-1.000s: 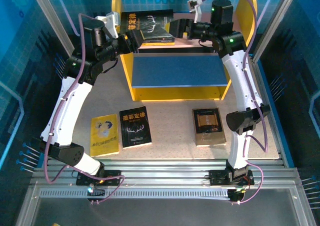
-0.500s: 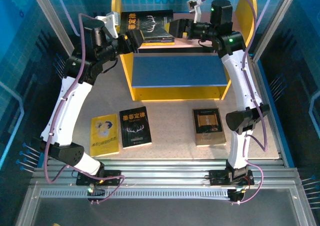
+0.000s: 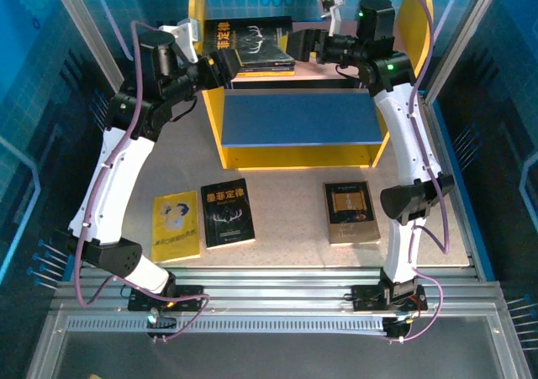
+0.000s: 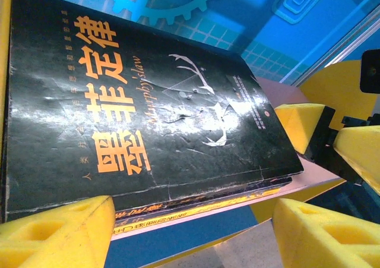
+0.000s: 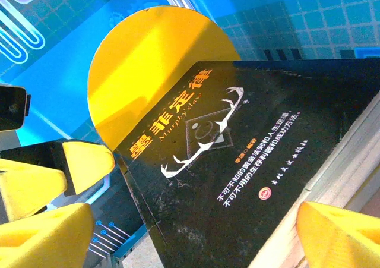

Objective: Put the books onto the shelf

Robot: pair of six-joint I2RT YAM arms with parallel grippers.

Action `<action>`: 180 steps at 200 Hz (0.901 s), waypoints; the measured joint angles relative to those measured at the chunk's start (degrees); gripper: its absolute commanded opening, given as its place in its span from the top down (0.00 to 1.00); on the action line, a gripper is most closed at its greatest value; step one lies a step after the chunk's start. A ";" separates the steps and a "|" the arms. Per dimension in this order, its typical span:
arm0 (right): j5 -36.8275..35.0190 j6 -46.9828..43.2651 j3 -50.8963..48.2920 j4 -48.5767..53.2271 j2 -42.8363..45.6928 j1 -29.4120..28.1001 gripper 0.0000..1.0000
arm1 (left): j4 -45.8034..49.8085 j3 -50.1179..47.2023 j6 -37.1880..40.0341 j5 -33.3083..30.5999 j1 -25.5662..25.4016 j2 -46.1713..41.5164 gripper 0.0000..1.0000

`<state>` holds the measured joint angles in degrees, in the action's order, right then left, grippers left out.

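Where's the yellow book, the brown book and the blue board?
yellow book (image 3: 176, 226), top external view, middle of its cover.
brown book (image 3: 351, 212), top external view, middle of its cover.
blue board (image 3: 294, 118), top external view, its bare middle.

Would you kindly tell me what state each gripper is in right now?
Left gripper: open, holding nothing.
Right gripper: open, holding nothing.

White-shelled left arm (image 3: 109, 186) and right arm (image 3: 409, 135), black joints (image 3: 118, 255), purple cables (image 3: 77, 282), green lights (image 3: 388, 66), yellow foam fingers (image 4: 53, 232).
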<state>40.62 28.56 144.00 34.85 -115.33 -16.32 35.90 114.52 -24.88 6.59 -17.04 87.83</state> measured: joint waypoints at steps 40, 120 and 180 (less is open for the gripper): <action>0.20 -0.02 -0.79 -0.37 0.02 0.15 0.11 | 0.79 1.66 0.90 -0.79 0.46 -0.02 0.28; 0.42 -0.02 -3.56 -1.92 0.76 0.26 0.10 | 2.05 2.01 1.33 -1.84 3.17 -1.79 0.27; 0.39 0.20 -3.56 -1.92 0.76 0.20 0.10 | 2.03 1.90 1.33 -1.88 3.34 -3.17 0.27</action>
<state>41.01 28.75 140.44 32.93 -114.56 -16.12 37.93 116.42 -23.55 4.71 -13.69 84.66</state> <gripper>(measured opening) 0.900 0.731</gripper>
